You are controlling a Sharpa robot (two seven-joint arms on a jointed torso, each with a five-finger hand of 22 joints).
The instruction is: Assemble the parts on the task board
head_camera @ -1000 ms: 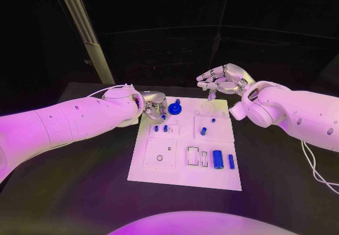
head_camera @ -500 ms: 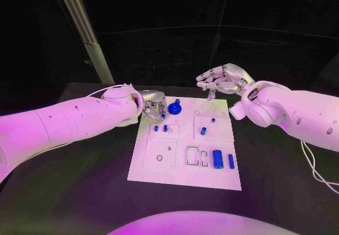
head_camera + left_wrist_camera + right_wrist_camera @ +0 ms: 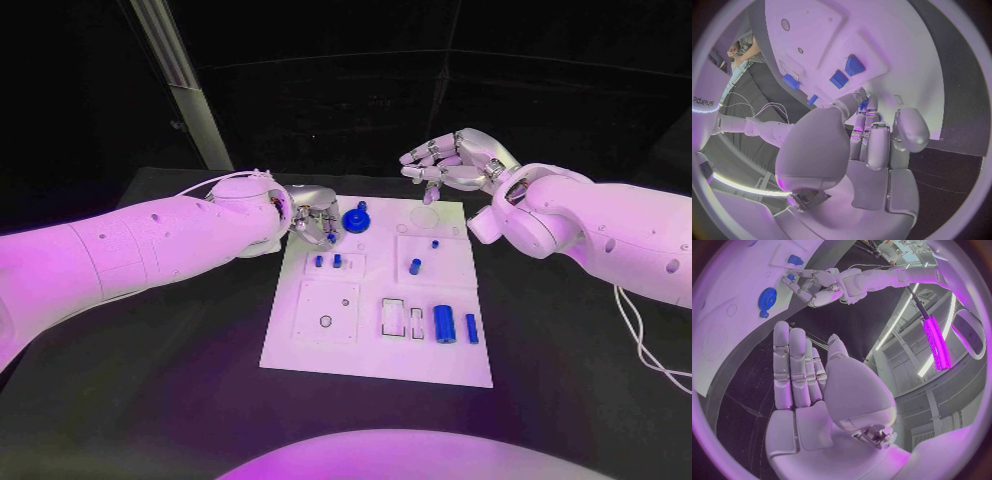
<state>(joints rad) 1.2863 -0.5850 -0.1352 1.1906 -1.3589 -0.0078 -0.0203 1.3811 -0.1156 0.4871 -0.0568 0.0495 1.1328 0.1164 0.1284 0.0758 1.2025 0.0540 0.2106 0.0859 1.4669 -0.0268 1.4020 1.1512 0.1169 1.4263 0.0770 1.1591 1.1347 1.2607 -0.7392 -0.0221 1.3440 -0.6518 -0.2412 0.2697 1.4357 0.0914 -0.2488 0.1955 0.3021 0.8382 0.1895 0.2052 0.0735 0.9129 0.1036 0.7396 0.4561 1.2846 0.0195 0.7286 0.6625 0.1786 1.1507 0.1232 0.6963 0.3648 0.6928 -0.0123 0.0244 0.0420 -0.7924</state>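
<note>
The white task board [image 3: 378, 345] lies in the middle of the table. My left hand [image 3: 315, 222] hovers over its far left corner with fingers curled in; a small blue peg [image 3: 862, 105] shows pinched at its fingertips. Just right of that hand a blue gear [image 3: 356, 218] stands on the board. My right hand [image 3: 459, 160] hangs above the board's far edge, fingers apart and holding nothing [image 3: 798, 370]. Two short blue pegs [image 3: 327, 262], a blue piece [image 3: 415, 267], a blue cylinder [image 3: 446, 324] and a thin blue bar [image 3: 472, 329] sit on the board.
The board has a square plate with holes [image 3: 329, 312] at its near left and open rectangular slots [image 3: 395, 318] beside the cylinder. Black table [image 3: 159, 380] surrounds the board on all sides. A pale post [image 3: 180, 80] stands behind the table at the far left.
</note>
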